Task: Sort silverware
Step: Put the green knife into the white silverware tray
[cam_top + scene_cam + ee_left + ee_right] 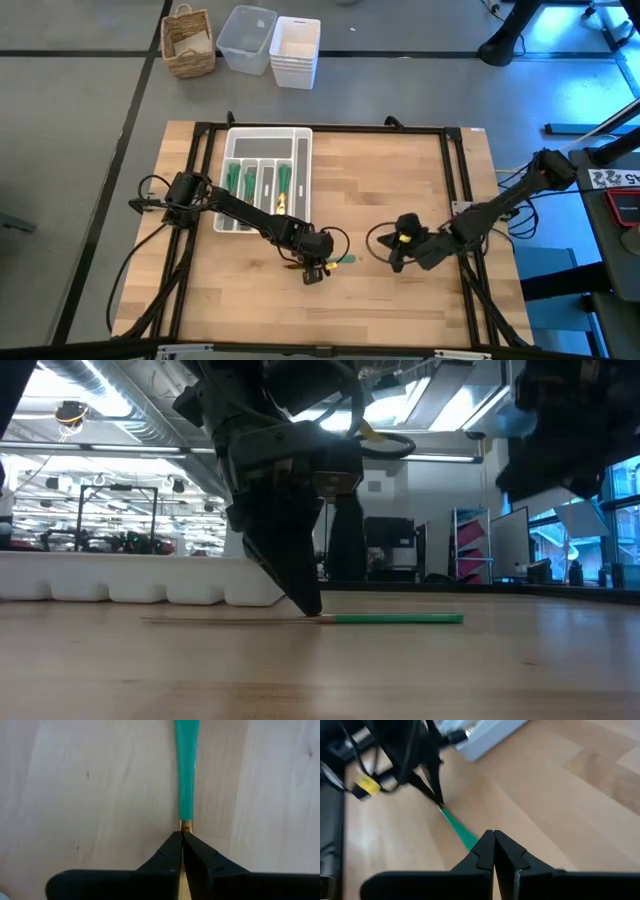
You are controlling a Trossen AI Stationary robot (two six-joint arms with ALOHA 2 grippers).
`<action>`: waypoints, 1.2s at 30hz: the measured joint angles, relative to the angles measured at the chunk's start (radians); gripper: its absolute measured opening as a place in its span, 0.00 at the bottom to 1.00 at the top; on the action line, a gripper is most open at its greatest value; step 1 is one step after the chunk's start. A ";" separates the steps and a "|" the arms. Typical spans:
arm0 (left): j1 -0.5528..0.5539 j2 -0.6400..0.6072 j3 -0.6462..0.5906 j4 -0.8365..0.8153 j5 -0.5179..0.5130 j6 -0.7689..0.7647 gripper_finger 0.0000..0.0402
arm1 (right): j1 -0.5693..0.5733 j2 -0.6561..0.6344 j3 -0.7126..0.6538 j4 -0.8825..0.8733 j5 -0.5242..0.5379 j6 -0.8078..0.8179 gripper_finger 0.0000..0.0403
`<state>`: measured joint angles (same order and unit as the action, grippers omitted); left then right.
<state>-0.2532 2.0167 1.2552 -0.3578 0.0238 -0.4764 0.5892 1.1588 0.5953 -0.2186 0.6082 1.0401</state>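
Observation:
One piece of silverware (pixel 345 260) lies flat on the wooden table, its slim green handle (pixel 400 618) pointing toward the table's right edge. Its gold head is too thin and too hidden to name. My left gripper (pixel 316 270) stands over its gold neck, shut on it. My right gripper (pixel 395 262) hovers shut above the handle's free end (pixel 457 827), touching nothing. Several more green-handled pieces (pixel 250 178) lie in the white compartmented tray (pixel 268 131). My left gripper pinches the piece at its gold neck (pixel 186 825), right where the green handle begins, between the two fingertips (pixel 308 600). The fingers come from above, pointing down, and close across the piece's width. The piece lies level on the table.
The tray (pixel 120 575) sits on the table's far left part, behind my left arm. A wicker basket (pixel 188 42) and clear plastic bins (pixel 270 45) stand beyond the far edge. Black frame rails (pixel 455 180) and cables run along the table's sides. Bare wood lies near the front.

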 joint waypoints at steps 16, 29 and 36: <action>0.001 0.000 -0.001 0.013 0.003 -0.007 0.01 | -0.033 0.359 0.002 0.439 -0.201 -0.211 0.02; -0.001 0.000 0.000 0.023 0.005 0.012 0.01 | -0.225 0.411 0.003 0.502 -0.418 -0.522 0.26; -0.001 0.000 0.000 0.025 0.005 0.021 0.01 | -0.259 0.441 0.003 0.499 -0.436 -0.760 0.42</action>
<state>-0.2539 2.0167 1.2553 -0.3333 0.0287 -0.4553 0.3305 1.5998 0.5980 0.2809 0.1723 0.2798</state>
